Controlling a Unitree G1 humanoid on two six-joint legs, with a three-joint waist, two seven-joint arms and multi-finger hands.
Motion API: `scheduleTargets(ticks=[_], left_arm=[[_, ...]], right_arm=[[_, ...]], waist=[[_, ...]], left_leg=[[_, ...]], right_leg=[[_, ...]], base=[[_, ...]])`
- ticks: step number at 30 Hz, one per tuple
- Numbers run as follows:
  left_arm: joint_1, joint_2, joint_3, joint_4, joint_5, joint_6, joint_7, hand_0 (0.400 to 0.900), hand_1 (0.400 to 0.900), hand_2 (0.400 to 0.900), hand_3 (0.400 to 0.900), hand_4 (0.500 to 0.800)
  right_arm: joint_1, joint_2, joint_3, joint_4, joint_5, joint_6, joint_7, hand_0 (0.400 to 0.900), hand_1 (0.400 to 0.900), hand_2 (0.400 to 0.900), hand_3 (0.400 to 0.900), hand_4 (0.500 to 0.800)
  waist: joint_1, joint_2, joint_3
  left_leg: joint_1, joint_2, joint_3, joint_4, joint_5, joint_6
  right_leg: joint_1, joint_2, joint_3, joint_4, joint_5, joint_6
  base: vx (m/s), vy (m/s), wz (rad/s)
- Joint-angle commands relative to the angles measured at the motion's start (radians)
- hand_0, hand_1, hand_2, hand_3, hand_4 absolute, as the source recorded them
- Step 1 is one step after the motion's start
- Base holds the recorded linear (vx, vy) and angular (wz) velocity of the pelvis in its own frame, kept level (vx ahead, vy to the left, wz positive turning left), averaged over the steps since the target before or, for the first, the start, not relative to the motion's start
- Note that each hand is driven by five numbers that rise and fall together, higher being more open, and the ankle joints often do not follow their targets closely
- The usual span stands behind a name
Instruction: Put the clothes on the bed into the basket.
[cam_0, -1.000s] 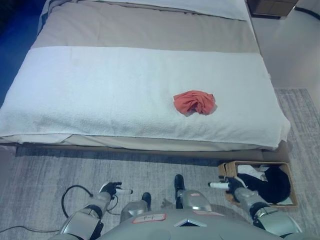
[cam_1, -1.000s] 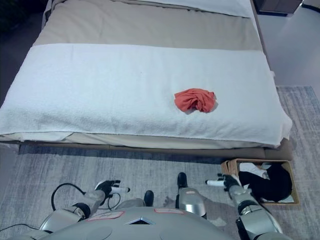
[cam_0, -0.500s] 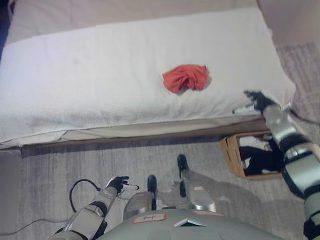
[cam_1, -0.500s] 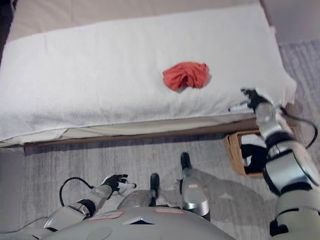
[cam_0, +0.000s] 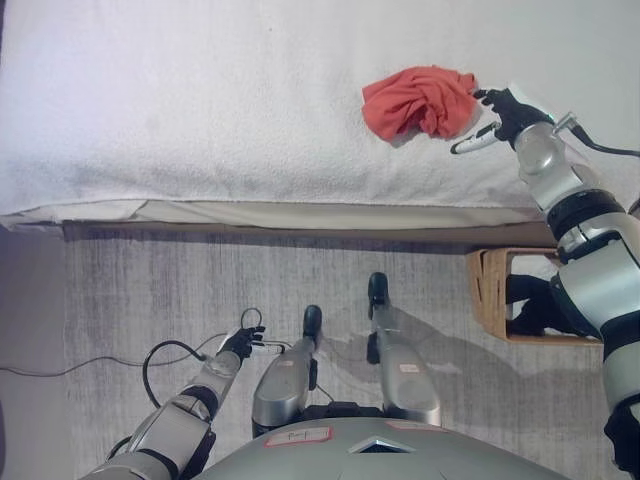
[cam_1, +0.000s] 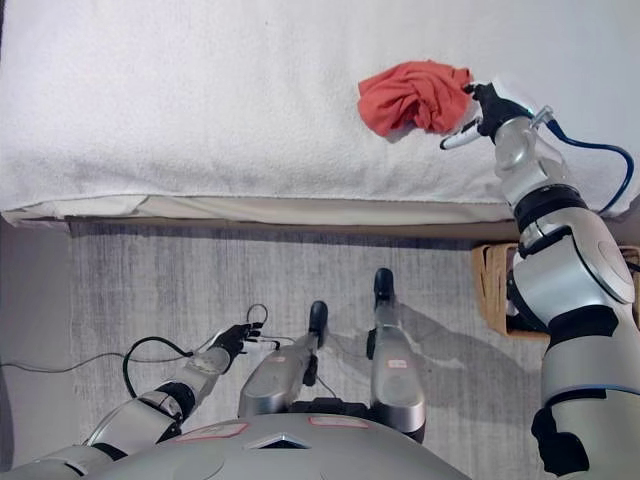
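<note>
Red cloth: a crumpled red-orange garment (cam_0: 418, 100) is lying on the white towelling bed cover (cam_0: 200, 110), near its front edge.
Right hand: the right hand (cam_0: 497, 115) is reaching in just beside the cloth, fingers spread, gripping nothing.
Left hand: the left hand (cam_0: 240, 342) is hanging low over the grey carpet (cam_0: 150, 290), loosely open.
Basket: the woven wooden basket (cam_0: 492, 293) is sitting on the floor below, partly hidden by the arm.
Risk: I reckon the fingers are likely nudging the bundle away, or pinching bed cover along with it.

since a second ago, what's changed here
The right hand rose from beside the basket to the bed and now sits open at the red cloth's right edge, not yet gripping. The camera moved in. The cloth lies as before; the left hand stays low.
</note>
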Motion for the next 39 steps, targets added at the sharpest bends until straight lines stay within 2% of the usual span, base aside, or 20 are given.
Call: scheduleTargets(ticks=[1,7,18,27,28,29,30,39], left_arm=[[0.022,0.073,-0.073,0.022,-0.045,0.013,0.017,0.900,0.900,0.900,0.900,0.800],[0.031,0.078,-0.089,-0.010,-0.062,0.011,0.019,0.900,0.900,0.900,0.900,0.800],[0.071,0.091,-0.136,-0.106,-0.091,0.002,0.014,0.900,0.900,0.900,0.900,0.800],[0.081,0.102,-0.146,-0.136,-0.103,-0.004,0.018,0.900,0.900,0.900,0.900,0.800],[0.081,0.102,-0.146,-0.136,-0.103,-0.004,0.018,0.900,0.900,0.900,0.900,0.800],[0.083,0.103,-0.147,-0.142,-0.104,-0.004,0.018,0.900,0.900,0.900,0.900,0.800],[0.080,0.103,-0.147,-0.143,-0.106,-0.004,0.017,0.900,0.900,0.900,0.900,0.800],[0.074,0.105,-0.143,-0.129,-0.115,-0.004,0.027,0.900,0.900,0.900,0.900,0.800]], right_arm=[[-0.235,0.010,0.055,0.081,-0.028,-0.009,-0.080,0.900,0.900,0.900,0.900,0.800],[-0.286,-0.001,0.078,0.091,-0.029,-0.008,-0.096,0.900,0.900,0.900,0.900,0.800],[-0.407,-0.094,0.119,0.117,0.000,-0.012,-0.149,0.900,0.900,0.900,0.900,0.800],[-0.446,-0.121,0.128,0.130,0.022,-0.016,-0.164,0.900,0.900,0.900,0.900,0.800],[-0.446,-0.121,0.128,0.130,0.022,-0.016,-0.164,0.714,0.714,0.714,0.714,0.688],[-0.446,-0.120,0.118,0.129,0.033,-0.016,-0.173,0.645,0.645,0.645,0.645,0.647],[-0.444,-0.119,0.119,0.128,0.033,-0.017,-0.175,0.408,0.408,0.408,0.408,0.505],[-0.437,-0.105,0.104,0.130,0.041,-0.018,-0.195,0.400,0.400,0.400,0.400,0.500]], waist=[[0.021,-0.017,0.028],[0.038,-0.007,0.065],[0.076,0.037,0.132],[0.095,0.056,0.147],[0.095,0.056,0.147],[0.096,0.058,0.150],[0.097,0.059,0.149],[0.095,0.062,0.147]], left_leg=[[-0.045,0.015,0.029,-0.010,0.028,-0.007],[-0.081,0.014,0.019,-0.008,0.039,-0.011],[-0.173,0.022,-0.016,-0.017,0.083,-0.030],[-0.208,0.022,-0.038,-0.017,0.096,-0.039],[-0.208,0.022,-0.038,-0.017,0.096,-0.040],[-0.212,0.023,-0.043,-0.017,0.098,-0.041],[-0.214,0.023,-0.044,-0.017,0.099,-0.041],[-0.212,0.020,-0.051,-0.017,0.100,-0.046]], right_leg=[[-0.017,-0.045,0.024,0.078,-0.107,0.080],[-0.058,-0.037,0.018,0.094,-0.108,0.078],[-0.155,-0.032,-0.007,0.131,-0.119,0.071],[-0.190,-0.034,-0.024,0.145,-0.126,0.069],[-0.190,-0.034,-0.024,0.146,-0.126,0.069],[-0.192,-0.034,-0.027,0.146,-0.128,0.069],[-0.194,-0.034,-0.027,0.147,-0.128,0.068],[-0.182,-0.038,-0.033,0.145,-0.132,0.067]], base=[[0.00,0.000,0.00],[0.00,-0.005,0.01],[-0.01,-0.037,0.13],[-0.01,-0.017,0.09],[0.00,-0.016,0.11],[0.00,-0.011,0.08],[0.00,-0.011,0.08],[0.00,-0.001,0.02]])
